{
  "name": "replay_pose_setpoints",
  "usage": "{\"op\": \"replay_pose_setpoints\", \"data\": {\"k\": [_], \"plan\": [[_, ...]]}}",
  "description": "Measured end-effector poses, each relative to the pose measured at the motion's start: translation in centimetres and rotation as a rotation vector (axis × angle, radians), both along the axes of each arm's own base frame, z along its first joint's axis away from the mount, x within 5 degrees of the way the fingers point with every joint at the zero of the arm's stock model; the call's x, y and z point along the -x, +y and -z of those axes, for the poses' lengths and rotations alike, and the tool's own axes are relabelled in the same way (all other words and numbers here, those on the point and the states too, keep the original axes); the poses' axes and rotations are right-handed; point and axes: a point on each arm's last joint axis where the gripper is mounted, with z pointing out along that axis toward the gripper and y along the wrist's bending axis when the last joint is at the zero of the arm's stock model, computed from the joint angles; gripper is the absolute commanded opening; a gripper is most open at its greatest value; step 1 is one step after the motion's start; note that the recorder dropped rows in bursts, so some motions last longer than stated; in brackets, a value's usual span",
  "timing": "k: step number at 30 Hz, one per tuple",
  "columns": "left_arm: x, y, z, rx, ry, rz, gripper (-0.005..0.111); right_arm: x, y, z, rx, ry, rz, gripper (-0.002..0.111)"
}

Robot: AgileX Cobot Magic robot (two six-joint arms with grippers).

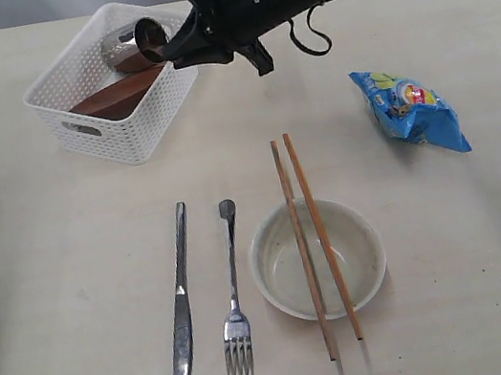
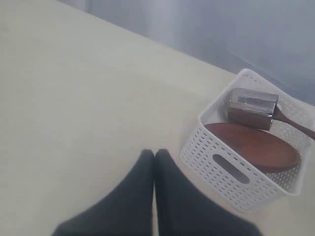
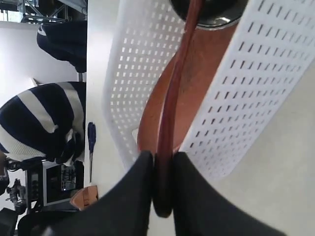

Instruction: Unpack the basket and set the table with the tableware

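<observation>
The right fingers (image 3: 130, 196) are clamped on the tail end of the spoon (image 3: 170, 108), one on each side of its thin dark handle. The handle runs straight on from the fingertips, so the spoon's long axis lines up with the reach of the arm. It passes between the walls of the basket (image 3: 256, 73), over the tilted brown saucer (image 3: 197, 83), and into the dark mouth of the cup (image 3: 209, 10), which lies on its side at the far end. The spoon's head is hidden there, so I cannot tell whether it sits inside the cup or only under its rim. By my judgement, the pull has to go back along the handle and upward. Otherwise the cup may come along or roll on the saucer, and the basket wall close beside the fingers may catch the handle. The left fingers (image 2: 142, 196) are pressed together and empty over bare worktop (image 2: 74, 123), with the basket just beyond them, so the right arm is the one in place. Well below the right fingers in the exterior view, on the open worktop, lie the knife (image 1: 181, 297) and fork (image 1: 233, 288) side by side. The bowl (image 1: 358, 246) is beside them with both chopsticks (image 1: 322, 233) across it, and the snack bag (image 1: 409, 109) lies off to the side.
</observation>
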Motion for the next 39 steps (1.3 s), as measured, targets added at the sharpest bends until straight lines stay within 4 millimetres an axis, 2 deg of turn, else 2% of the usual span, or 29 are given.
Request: {"op": "replay_pose_setpoints", "data": {"k": [7,10,15,18,20,23,25,29,32,34,36,39], "plan": [[0.0,0.0,0.0,0.002,0.0,-0.001,0.0,0.2,-1.8,-2.4,0.058,-0.014,-0.023,0.001],[0.0,0.0,0.0,0.002,0.0,-0.001,0.0,0.8,-2.4,-4.3,0.128,-0.061,-0.045,0.001],[0.0,0.0,0.0,0.002,0.0,-0.001,0.0,2.1,-3.2,-7.7,0.174,-0.134,-0.078,-0.001],[0.0,0.0,0.0,0.002,0.0,-0.001,0.0,3.4,-3.8,-8.6,0.183,-0.139,-0.102,-0.001],[0.0,0.0,0.0,0.002,0.0,-0.001,0.0,4.6,-4.5,-9.2,0.188,-0.146,-0.111,-0.001],[0.0,0.0,0.0,0.002,0.0,-0.001,0.0,7.0,-6.6,-10.7,0.198,-0.173,-0.101,-0.001],[0.0,0.0,0.0,0.002,0.0,-0.001,0.0,8.6,-8.6,-11.7,0.203,-0.189,-0.077,-0.001],[0.0,-0.3,0.0,0.019,0.017,0.03,0.0,12.8,-13.9,-14.2,0.215,-0.197,-0.03,-0.001],[-0.6,-0.9,-1.1,0.012,0.029,0.117,0.0,15.8,-17.0,-16.6,0.277,-0.271,0.045,-0.001],[-1.5,-1.4,-2.3,-0.039,0.038,0.211,0.0,17.6,-17.6,-17.6,0.324,-0.318,0.047,-0.001],[-2.5,-1.9,-3.6,-0.107,0.043,0.305,0.0,19.0,-17.3,-18.1,0.363,-0.334,-0.001,-0.001],[-4.2,-2.5,-5.8,-0.175,0.038,0.433,0.0,20.2,-17.1,-18.0,0.469,-0.341,-0.068,-0.001]]}}
